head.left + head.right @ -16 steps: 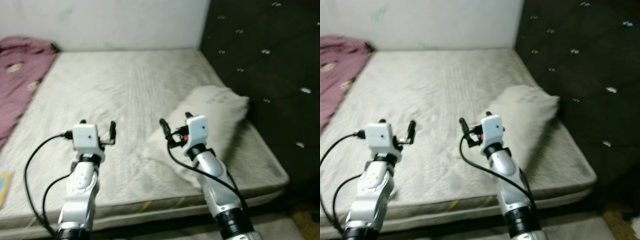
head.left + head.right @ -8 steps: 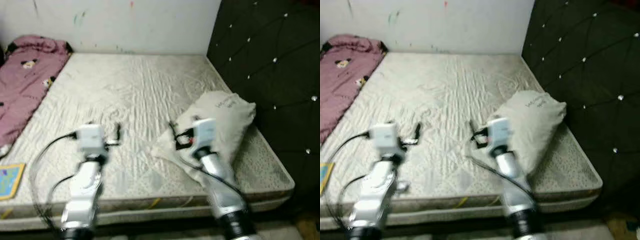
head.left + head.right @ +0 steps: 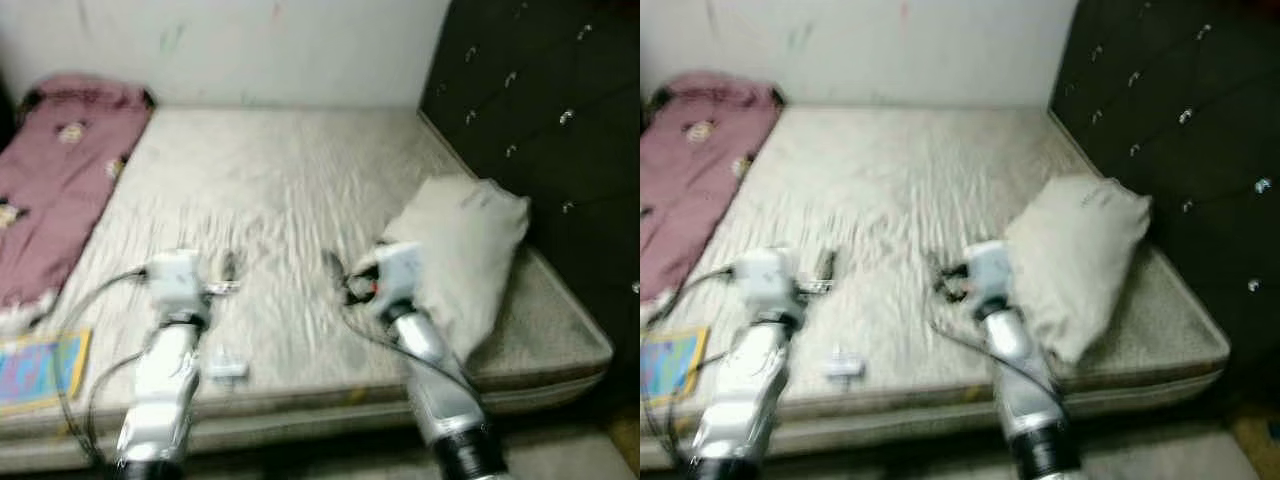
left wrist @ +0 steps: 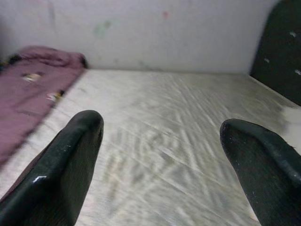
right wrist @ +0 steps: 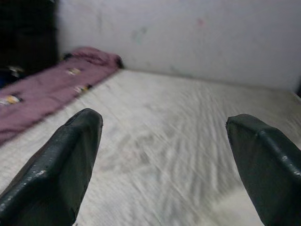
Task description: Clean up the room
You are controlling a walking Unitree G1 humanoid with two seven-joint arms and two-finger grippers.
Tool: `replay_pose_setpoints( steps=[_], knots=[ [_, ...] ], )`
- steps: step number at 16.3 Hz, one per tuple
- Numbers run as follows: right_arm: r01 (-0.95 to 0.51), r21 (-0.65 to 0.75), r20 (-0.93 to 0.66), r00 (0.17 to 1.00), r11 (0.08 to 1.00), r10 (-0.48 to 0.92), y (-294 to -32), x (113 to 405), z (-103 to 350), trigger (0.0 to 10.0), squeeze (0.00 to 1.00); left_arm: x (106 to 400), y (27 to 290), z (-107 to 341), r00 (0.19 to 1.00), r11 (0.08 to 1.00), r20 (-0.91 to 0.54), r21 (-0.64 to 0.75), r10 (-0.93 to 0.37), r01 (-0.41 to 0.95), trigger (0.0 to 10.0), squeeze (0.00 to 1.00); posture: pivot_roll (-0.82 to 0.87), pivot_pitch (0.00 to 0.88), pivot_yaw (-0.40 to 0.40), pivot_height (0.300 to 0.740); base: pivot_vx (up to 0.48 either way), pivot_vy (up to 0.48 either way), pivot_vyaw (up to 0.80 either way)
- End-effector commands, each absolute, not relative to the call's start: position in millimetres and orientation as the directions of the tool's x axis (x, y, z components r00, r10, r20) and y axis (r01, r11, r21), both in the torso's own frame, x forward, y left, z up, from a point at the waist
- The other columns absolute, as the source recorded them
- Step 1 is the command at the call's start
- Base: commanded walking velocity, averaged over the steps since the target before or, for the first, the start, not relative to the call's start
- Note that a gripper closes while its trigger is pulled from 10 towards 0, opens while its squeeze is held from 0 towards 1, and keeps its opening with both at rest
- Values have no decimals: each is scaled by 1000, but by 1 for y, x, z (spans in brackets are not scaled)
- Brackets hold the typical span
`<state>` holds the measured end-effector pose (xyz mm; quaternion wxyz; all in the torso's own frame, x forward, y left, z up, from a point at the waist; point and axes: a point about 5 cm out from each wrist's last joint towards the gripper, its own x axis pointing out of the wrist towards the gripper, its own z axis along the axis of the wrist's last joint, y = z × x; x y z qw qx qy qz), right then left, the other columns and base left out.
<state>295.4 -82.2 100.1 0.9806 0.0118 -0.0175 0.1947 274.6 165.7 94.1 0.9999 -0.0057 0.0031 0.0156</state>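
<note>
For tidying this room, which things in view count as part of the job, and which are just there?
Part of the job:
pillow
pink blanket
colourful book
small white object

Just there:
mattress
dark headboard
wall

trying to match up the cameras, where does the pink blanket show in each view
Left eye view: pink blanket along the mattress's left edge, far end.
Right eye view: the same place.
Left wrist view: left of the left pincer, by the wall.
Right wrist view: beyond the left pincer, left.
Shared landmark: the white wall.
</note>
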Motion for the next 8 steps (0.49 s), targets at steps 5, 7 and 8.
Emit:
replay_pose_setpoints(
  steps=[5,7,8],
  knots=[
    [-346,-10,39,938,938,346,-97,300,102,10000,0,278,154,99,1000,1000,14,-29,1,-1,10000,0,94,0,-39,740,0,480,0],
    [-350,-24,34,936,936,351,-96,300,101,10000,0,277,152,102,999,999,39,-34,-12,13,10000,0,94,0,-39,740,0,0,0],
    [-354,-35,35,934,935,355,-96,300,101,10000,0,276,151,103,998,999,49,-40,-24,26,10000,0,94,0,-39,740,0,0,0]
  ],
)
